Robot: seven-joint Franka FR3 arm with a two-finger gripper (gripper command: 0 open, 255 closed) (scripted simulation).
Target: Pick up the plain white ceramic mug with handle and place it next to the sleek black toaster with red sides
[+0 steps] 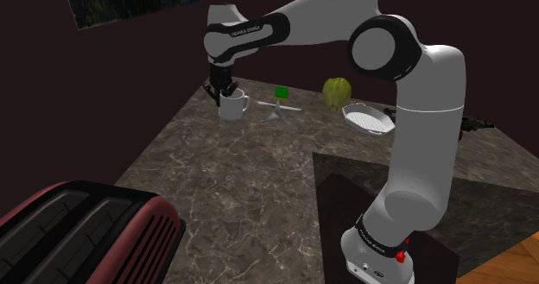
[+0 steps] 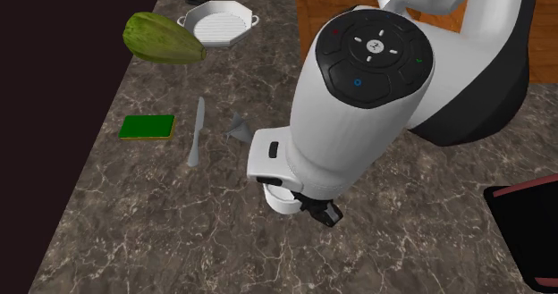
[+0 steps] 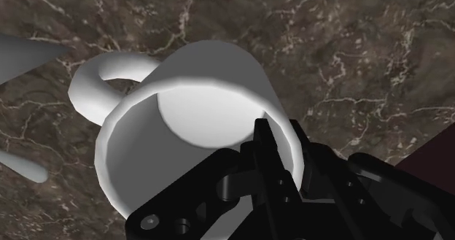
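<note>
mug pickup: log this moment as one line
phase: grasp | claw: shut on white mug rim, opposite handle | mug: upright on counter | toaster: apart from mug, shoulder view's lower left

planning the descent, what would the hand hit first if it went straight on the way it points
Most likely the white mug: the hand points down at its rim, so the mug's wall or inside comes first, depth unclear.

On the dark marbled countertop (image 2: 134,221) I see a green oblong fruit (image 2: 161,40) beside a white ribbed dish (image 2: 241,35). Nearer lie a flat green pad (image 2: 147,127), a grey knife (image 2: 195,133) and a small grey cone (image 2: 238,128). A painting (image 1: 129,2) hangs on the wall.
</note>
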